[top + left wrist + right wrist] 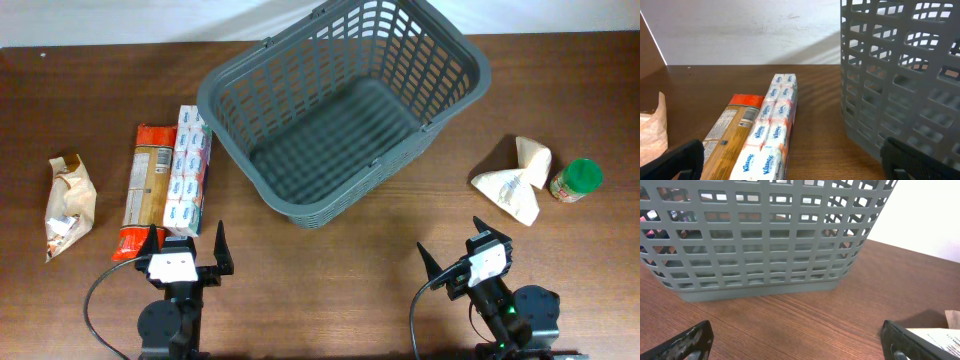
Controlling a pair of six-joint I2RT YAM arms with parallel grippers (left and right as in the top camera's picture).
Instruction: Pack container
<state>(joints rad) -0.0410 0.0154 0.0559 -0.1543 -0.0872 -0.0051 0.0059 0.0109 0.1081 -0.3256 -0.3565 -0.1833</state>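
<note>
1. You work on a dark brown wooden bench that runs up to a white backdrop at its far edge.
2. The large dark grey plastic shopping basket stands upright at the middle of the far half, turned at an angle. Its mouth faces up and nothing lies in it, so I judge the packing has not begun.
3. That central spot puts it between the two arms, which probably lets either one reach it.
4. The groceries lie flat on both sides of the basket, apart from it, seemingly split so that each arm has its own share.
5. The left gripper hovers at the near edge with its fingers spread wide, pinching nothing. It points along the long white-and-blue pack of tissues.
6. The right gripper is likewise spread and bare, aimed towards the basket's near wall.
7. Count on the left, three: the tissue pack, a flat orange-and-tan pasta packet touching its side, and a crumpled clear-and-brown snack bag well apart.
8. Count on the right, two: a folded beige paper packet and a small round green-lidded jar just beside it.
9. In all: one basket, five groceries, two grippers.
</note>
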